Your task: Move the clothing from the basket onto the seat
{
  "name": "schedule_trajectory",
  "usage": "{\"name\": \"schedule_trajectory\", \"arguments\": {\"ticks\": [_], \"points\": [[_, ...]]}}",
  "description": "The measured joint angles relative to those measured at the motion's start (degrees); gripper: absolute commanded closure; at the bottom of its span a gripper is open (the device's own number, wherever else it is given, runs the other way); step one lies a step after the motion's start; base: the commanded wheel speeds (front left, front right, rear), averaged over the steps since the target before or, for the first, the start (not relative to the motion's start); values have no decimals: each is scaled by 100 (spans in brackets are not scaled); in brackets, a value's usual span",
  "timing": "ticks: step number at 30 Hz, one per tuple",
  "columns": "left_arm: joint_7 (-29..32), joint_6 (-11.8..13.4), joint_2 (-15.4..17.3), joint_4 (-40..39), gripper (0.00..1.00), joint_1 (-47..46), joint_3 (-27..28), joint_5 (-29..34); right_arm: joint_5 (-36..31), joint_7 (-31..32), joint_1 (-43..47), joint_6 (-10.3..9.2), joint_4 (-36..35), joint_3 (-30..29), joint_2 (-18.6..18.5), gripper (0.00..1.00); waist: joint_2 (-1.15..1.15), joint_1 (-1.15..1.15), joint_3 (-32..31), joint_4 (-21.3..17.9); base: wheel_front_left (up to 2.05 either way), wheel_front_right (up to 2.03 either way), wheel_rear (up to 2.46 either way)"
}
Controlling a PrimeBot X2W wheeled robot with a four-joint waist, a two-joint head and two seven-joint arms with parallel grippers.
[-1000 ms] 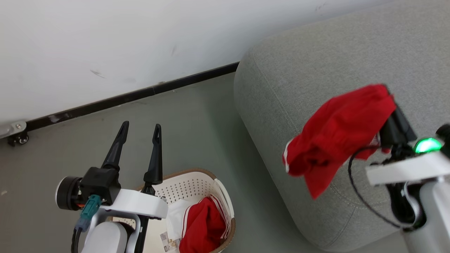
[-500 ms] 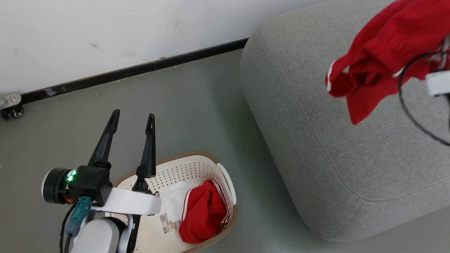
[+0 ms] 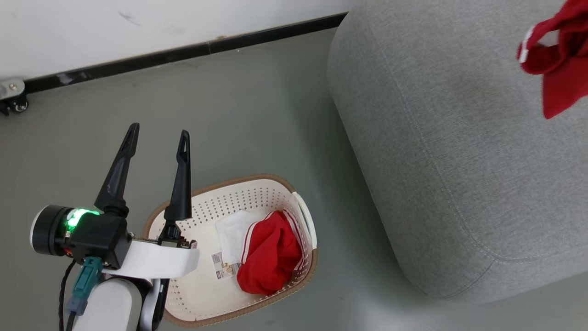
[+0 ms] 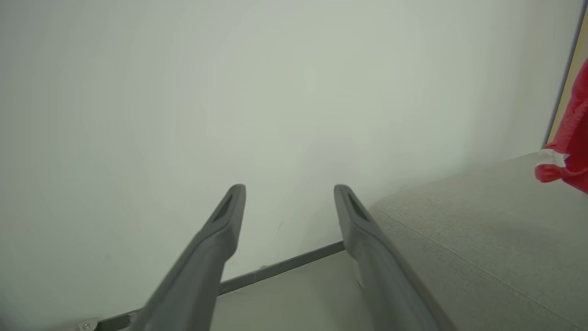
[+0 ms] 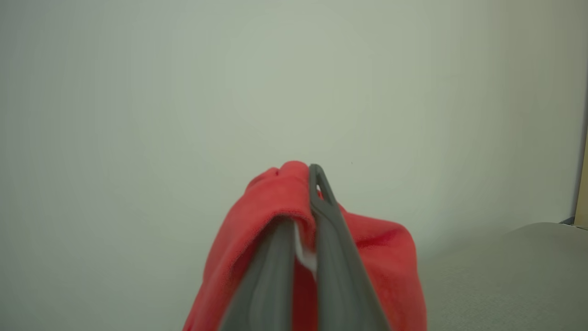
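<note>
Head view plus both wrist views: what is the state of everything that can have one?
left gripper: open, empty.
right gripper: shut on the held garment.
held garment: bunched, hanging above the seat, not laid down.
basket: upright on the floor, not emptied.
basket garment: crumpled inside the basket, no gripper on it.
seat: no clothing lying on the part in view.
</note>
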Motion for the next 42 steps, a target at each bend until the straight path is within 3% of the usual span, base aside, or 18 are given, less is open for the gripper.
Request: {"name": "schedule_trajectory", "arguments": {"ticks": [16,23,32,42], "points": [[199,0,182,-348,0,-89,-34,208,-248,-129,-655,0,977,-660,-795,100,0,0,538,344,0,0,0],[382,-20,311,-444,0,-171,-125,266,-427,-560,-639,0,1436,-686,-723,100,0,0,788,484,0,0,0],[603,-73,380,-594,0,-185,-168,328,-555,-972,-291,0,2090,-611,-146,100,0,0,1047,560,0,0,0],[706,-69,377,-664,0,-311,-159,352,-669,-1117,58,1,2742,-453,59,100,0,0,1290,524,0,0,0]]}}
